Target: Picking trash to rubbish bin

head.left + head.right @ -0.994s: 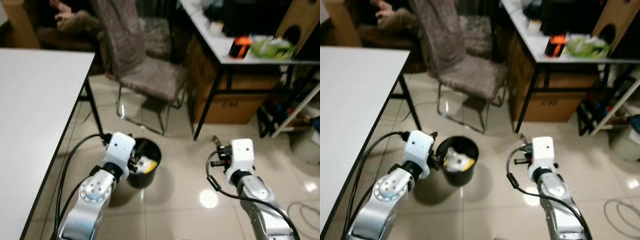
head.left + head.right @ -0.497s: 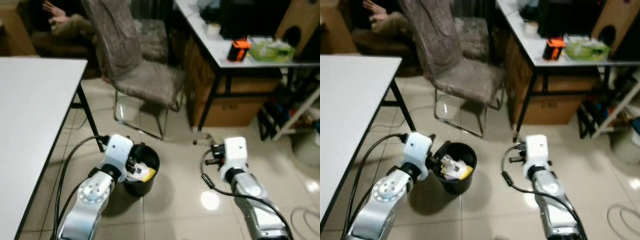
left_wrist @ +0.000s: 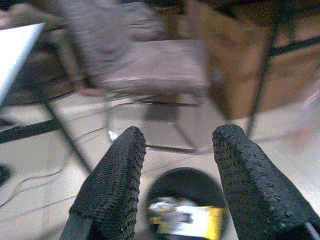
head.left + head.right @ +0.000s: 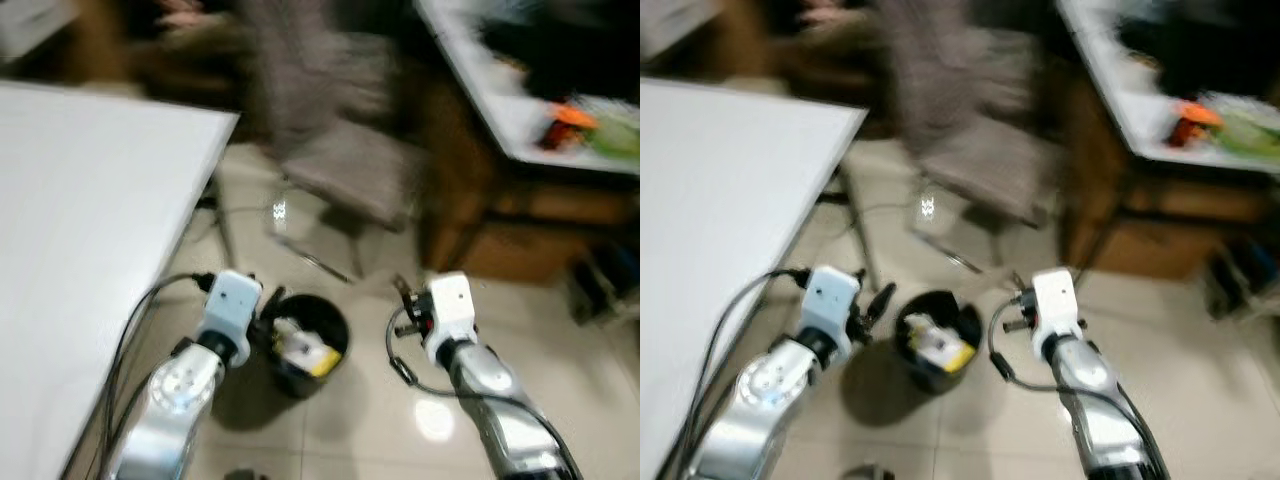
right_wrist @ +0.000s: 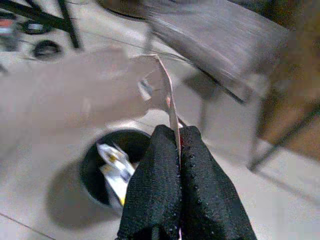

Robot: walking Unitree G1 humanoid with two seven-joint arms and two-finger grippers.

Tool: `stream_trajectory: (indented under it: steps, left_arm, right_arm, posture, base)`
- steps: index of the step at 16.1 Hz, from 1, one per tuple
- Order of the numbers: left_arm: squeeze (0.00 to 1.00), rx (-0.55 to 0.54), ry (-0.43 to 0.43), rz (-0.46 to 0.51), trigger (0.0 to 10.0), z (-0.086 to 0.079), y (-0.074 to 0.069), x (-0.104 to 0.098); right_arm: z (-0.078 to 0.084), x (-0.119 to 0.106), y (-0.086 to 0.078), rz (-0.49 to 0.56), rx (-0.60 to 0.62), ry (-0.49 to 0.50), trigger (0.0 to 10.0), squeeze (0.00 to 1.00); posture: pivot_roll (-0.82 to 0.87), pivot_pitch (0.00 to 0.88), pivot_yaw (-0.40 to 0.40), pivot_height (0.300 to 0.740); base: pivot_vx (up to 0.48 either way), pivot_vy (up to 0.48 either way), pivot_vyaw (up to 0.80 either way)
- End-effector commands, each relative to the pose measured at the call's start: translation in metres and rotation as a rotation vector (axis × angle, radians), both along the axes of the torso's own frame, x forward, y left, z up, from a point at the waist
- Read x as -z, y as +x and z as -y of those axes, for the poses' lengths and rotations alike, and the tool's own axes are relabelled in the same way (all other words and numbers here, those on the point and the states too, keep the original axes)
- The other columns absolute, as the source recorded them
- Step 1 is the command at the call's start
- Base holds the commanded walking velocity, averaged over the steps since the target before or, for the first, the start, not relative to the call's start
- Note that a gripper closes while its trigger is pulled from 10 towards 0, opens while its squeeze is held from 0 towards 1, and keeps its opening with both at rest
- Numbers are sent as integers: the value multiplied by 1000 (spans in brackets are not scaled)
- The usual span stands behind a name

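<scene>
A black rubbish bin (image 4: pixel 330 362) stands on the tiled floor between my two arms, with white and yellow trash (image 4: pixel 305 348) inside. My left gripper (image 3: pixel 177 145) is open and hovers just beside the bin's left rim, nothing between its fingers. To the right of the bin, my right gripper (image 5: pixel 175 137) is shut on a thin pale sheet of paper (image 5: pixel 165 85) that sticks up from the fingertips. The bin (image 5: pixel 135 140) lies close below and ahead of that gripper. The head views are blurred.
A white table (image 4: pixel 80 220) runs along the left, its black leg (image 4: pixel 222 230) close to the bin. A brown chair (image 4: pixel 350 170) stands behind the bin. A desk (image 4: pixel 520 110) with an orange item (image 4: pixel 560 115) and a cardboard box (image 4: pixel 520 235) sit at the right.
The whole picture has shifted and blurred, so the camera moved. My right gripper with the paper is now closer to the bin. The left gripper stays by the bin's rim.
</scene>
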State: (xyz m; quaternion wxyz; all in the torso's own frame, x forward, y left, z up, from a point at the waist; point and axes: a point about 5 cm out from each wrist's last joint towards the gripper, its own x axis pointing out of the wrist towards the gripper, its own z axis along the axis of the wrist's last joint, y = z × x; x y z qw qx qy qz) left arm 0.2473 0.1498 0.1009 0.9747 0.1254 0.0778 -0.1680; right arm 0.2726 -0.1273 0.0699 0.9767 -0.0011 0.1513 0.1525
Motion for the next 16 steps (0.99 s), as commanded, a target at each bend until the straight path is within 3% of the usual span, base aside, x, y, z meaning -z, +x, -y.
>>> stream_trajectory:
  steps: [1,16]
  left_arm:
    - [0,18,-13,16,10000,6,1,-4]
    - [0,35,-8,23,10000,8,3,-3]
  right_arm:
    - [9,4,-3,-24,17,-5,10000,0]
    - [15,4,2,-6,-33,-68,10000,0]
  posture:
    - [-20,103,-65,740]
    - [-25,69,-71,740]
  base:
    - [319,0,0]
    - [322,0,0]
